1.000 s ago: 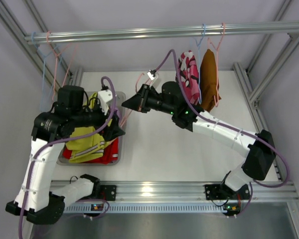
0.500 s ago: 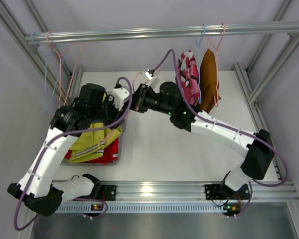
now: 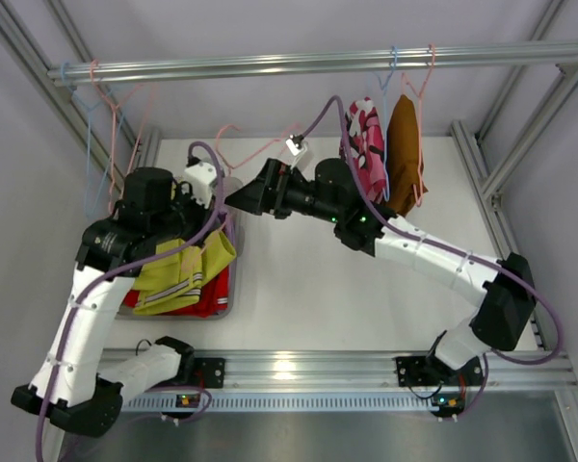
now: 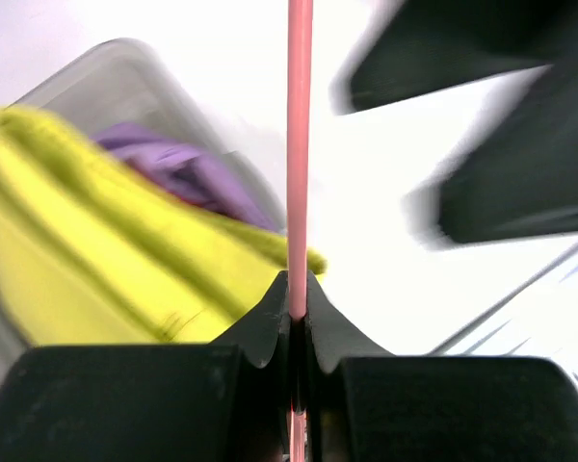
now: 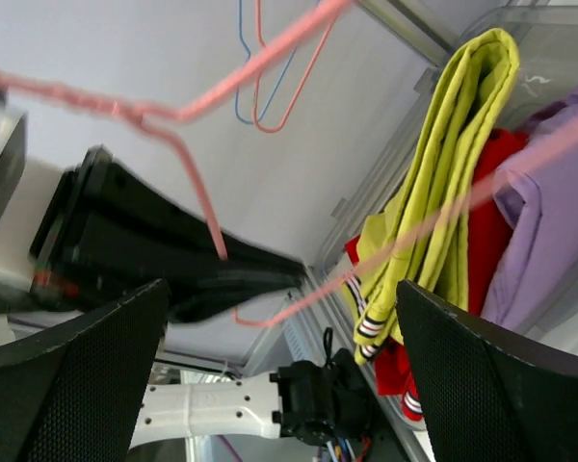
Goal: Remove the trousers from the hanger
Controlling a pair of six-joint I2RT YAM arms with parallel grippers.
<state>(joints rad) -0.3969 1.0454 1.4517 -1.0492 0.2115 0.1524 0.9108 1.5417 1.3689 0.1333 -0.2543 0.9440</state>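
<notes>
Top view: yellow-green trousers [image 3: 178, 279] and red trousers [image 3: 212, 298], soft, light cloth, heaped in bin [image 3: 231, 306]. Left wrist: left fingers [image 4: 270, 322] clamped on bare pink hanger [image 4: 299, 144]. Right wrist: right fingers [image 5: 77, 385] apart, empty; a bunched fold looks the best hold.

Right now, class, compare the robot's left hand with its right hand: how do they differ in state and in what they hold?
The left hand is shut; the right hand stands wide open. The left hand pinches the wire of the pink hanger between its fingertips; the right hand grips nothing. Both have black fingers and sit close together by the bin holding the trousers.
</notes>
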